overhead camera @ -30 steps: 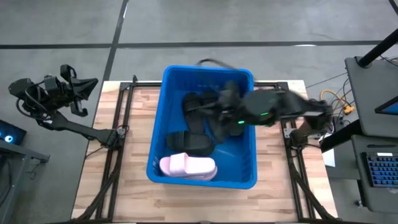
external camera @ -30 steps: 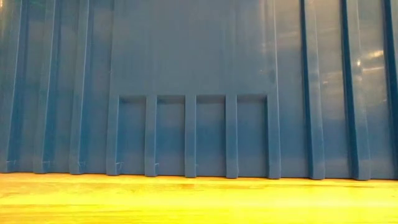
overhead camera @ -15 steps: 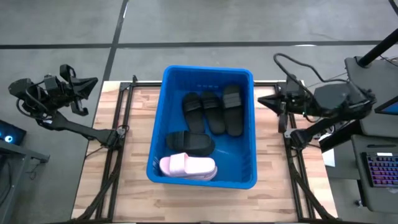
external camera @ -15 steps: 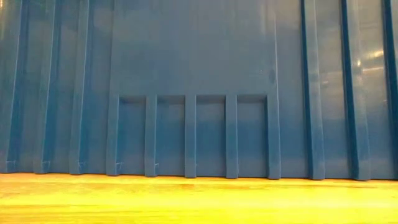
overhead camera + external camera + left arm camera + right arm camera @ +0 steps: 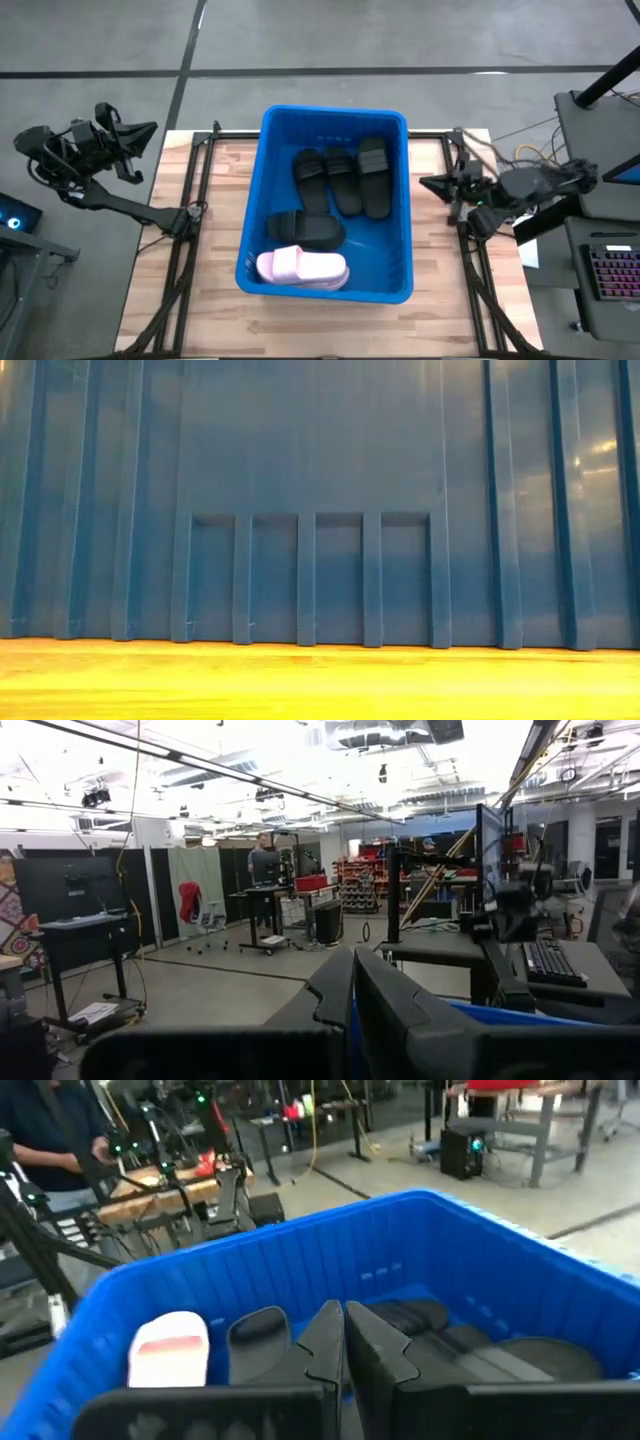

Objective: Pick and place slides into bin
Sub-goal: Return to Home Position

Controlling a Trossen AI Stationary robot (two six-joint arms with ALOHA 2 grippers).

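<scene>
The blue bin stands in the middle of the table; its ribbed wall fills the low view. Inside lie three black slides side by side toward the far end, another black slide below them, and pale pink slides at the near end. The right wrist view shows the bin's rim, a pink slide and black slides. My right gripper is shut and empty, just right of the bin. My left gripper is shut and empty beyond the table's far left corner.
Black frame rails run along both sides of the wooden table top. A desk with a keyboard stands off the table's right side. In the wrist views the room behind shows workbenches and a person.
My right gripper has pulled back from over the bin's far end toward the table's right edge and has dropped lower beside the bin's right wall. The three black slides it covered now show lying side by side in the bin.
</scene>
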